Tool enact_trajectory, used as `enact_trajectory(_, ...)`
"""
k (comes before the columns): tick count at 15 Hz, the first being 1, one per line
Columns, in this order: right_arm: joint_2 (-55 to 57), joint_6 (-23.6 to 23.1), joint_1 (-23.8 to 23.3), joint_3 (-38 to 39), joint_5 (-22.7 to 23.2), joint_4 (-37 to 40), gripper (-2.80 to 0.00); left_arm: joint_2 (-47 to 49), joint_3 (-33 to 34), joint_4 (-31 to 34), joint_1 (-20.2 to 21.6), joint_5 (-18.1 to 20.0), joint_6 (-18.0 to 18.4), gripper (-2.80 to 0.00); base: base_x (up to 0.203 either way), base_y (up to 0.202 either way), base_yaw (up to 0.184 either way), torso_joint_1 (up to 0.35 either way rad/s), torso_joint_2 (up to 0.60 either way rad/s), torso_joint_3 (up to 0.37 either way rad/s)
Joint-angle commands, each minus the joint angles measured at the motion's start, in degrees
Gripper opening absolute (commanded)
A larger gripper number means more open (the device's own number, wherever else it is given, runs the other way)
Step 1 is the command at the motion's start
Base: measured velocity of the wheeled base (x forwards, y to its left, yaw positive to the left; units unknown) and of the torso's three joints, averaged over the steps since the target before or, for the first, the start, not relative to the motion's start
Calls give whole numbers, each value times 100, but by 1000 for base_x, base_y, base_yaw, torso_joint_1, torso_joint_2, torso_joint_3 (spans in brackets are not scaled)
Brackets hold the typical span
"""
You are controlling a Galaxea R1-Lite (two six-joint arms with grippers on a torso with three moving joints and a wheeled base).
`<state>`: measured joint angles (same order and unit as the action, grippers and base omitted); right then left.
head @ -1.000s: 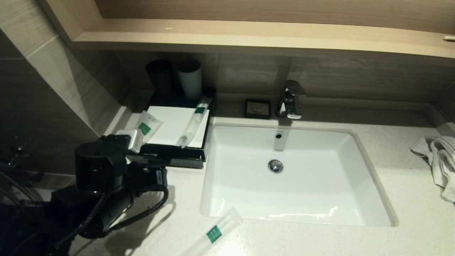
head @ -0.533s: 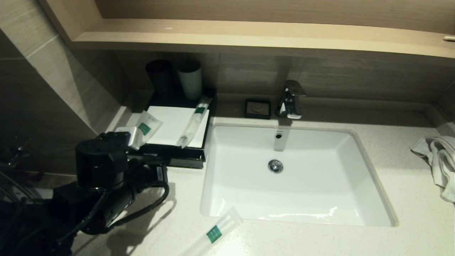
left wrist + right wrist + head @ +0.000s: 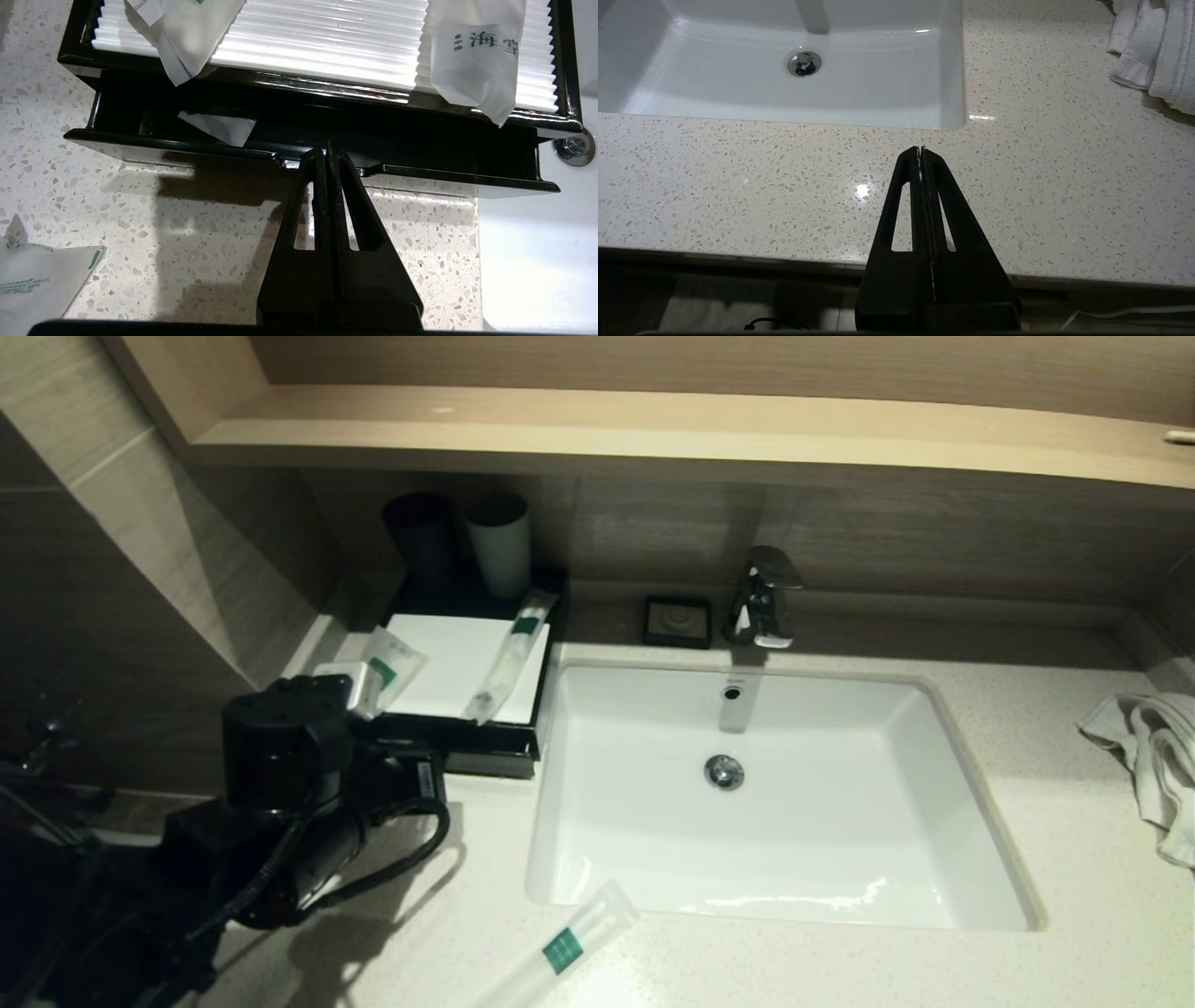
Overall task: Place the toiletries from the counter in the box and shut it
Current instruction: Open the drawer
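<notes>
A black box (image 3: 485, 747) with a white ribbed top stands left of the sink. Its drawer (image 3: 467, 179) is pulled out a little, with a white packet (image 3: 219, 128) inside. Two clear packets (image 3: 187, 32) (image 3: 472, 60) lie on the top. My left gripper (image 3: 328, 154) is shut and empty, its tips at the notch in the drawer's front edge. Another packet (image 3: 37, 280) lies on the counter beside my left arm. A long packet with a green label (image 3: 560, 947) lies at the counter's front edge. My right gripper (image 3: 920, 151) is shut and empty above the counter's front, in front of the sink's right end.
The white sink (image 3: 934, 747) fills the middle, with the faucet (image 3: 764, 597) and a black soap dish (image 3: 677, 621) behind it. Two cups (image 3: 499, 541) stand behind the box. A white towel (image 3: 1153, 756) lies at the far right. A wooden shelf (image 3: 653, 429) overhangs the back.
My left arm has shifted to the right and toward the box. The packets and the right arm have not moved.
</notes>
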<state>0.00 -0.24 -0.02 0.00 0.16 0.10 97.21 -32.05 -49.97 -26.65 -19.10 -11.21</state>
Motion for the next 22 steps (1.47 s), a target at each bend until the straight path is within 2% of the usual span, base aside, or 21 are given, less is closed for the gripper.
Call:
enact_trajectory(1, 0, -2, 2, 0, 2, -1, -280, 166, -107, -30, 80, 0, -30, -280, 0, 0, 0, 0, 0, 0)
enact_trajectory(22, 0, -2, 0, 0, 2, -1, -280, 352, -232, -48, 81, 12, -65, -280, 0, 0, 0, 0, 0, 0)
